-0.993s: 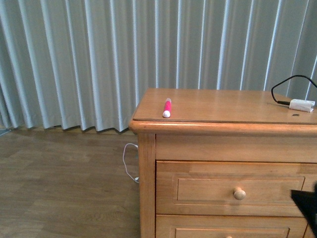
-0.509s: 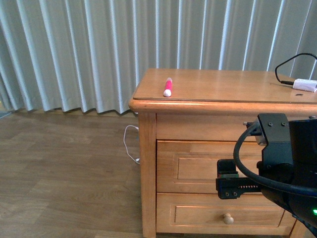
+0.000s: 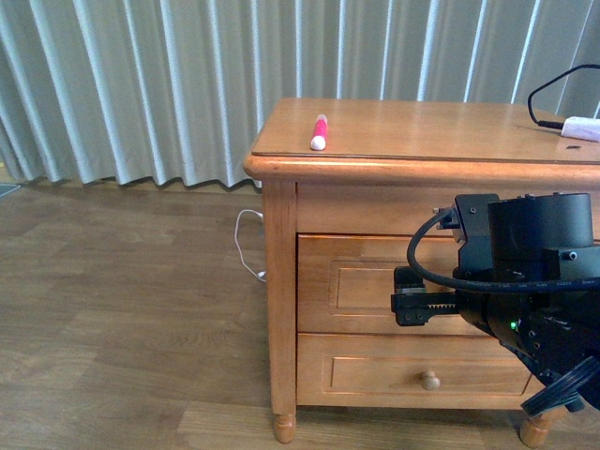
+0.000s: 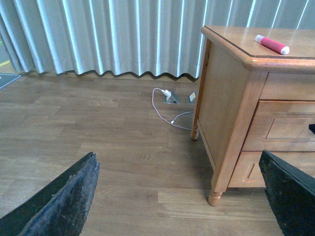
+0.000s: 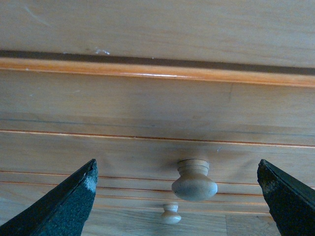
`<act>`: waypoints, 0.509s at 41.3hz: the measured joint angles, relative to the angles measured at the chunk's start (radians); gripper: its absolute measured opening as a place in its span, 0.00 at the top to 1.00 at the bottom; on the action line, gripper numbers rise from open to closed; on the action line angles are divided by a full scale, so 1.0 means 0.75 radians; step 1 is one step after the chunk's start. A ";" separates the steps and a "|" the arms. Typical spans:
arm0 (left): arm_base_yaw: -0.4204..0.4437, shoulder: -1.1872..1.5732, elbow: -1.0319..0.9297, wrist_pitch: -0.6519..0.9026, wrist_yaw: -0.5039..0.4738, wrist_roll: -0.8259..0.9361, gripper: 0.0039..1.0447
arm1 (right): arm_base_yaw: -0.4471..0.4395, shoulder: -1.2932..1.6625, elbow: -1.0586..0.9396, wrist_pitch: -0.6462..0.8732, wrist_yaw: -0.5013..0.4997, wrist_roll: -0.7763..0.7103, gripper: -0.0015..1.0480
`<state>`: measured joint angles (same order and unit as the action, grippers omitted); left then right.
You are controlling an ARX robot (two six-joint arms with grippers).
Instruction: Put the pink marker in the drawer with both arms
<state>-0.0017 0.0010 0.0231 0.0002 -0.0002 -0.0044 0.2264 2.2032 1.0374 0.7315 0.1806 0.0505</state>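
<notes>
The right gripper's two black fingers (image 5: pixel 64 206) were spread wide apart with nothing between them but air, and the right gripper (image 5: pixel 176 169) faced the round wooden knob (image 5: pixel 193 181) of the upper drawer (image 5: pixel 147 147), close to it but not touching. In the front view the right gripper (image 3: pixel 424 307) hung before that drawer's panel front, and its arm (image 3: pixel 530 272) hid the knob. The left gripper (image 4: pixel 177 157) was likewise wide open and empty, its rough dark fingers (image 4: pixel 64 199) held over the wooden floor (image 4: pixel 98 137) to the side of the dresser (image 4: pixel 221 98), well apart from it. The upper drawer was shut flush, so nothing could be seen of its inside; the lower drawer (image 3: pixel 375 370), with its own small knob (image 3: pixel 429 380), was shut too. The pink marker (image 3: pixel 319 132) lay flat on the dresser's top near the front corner on the robot's left, a short, thick, bright pink stick with a white rounded end turned toward the front edge, untouched by either gripper. Far across the top lay a white plug (image 3: pixel 581 127) on a black cable. A thin white cord (image 4: pixel 165 105) trailed on the floor beside the dresser, and a pale pleated curtain (image 3: pixel 141 84) hung behind.
</notes>
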 joint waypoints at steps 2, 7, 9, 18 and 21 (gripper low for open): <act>0.000 0.000 0.000 0.000 0.000 0.000 0.06 | -0.005 0.013 0.017 -0.009 0.004 0.003 0.09; 0.000 0.000 0.000 0.000 0.000 0.000 0.06 | -0.014 0.033 0.036 -0.012 0.007 0.006 0.09; 0.000 0.000 0.000 0.000 0.000 0.000 0.06 | -0.020 0.041 0.038 -0.012 0.008 0.008 0.09; 0.000 0.000 0.000 0.000 0.000 0.000 0.06 | -0.042 0.073 0.052 -0.017 0.008 0.006 0.09; 0.000 0.000 0.000 0.000 0.001 0.000 0.06 | -0.044 0.077 0.054 -0.018 0.009 0.003 0.09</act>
<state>-0.0017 0.0010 0.0231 0.0002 0.0002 -0.0044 0.1936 2.2612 1.0779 0.7177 0.1871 0.0528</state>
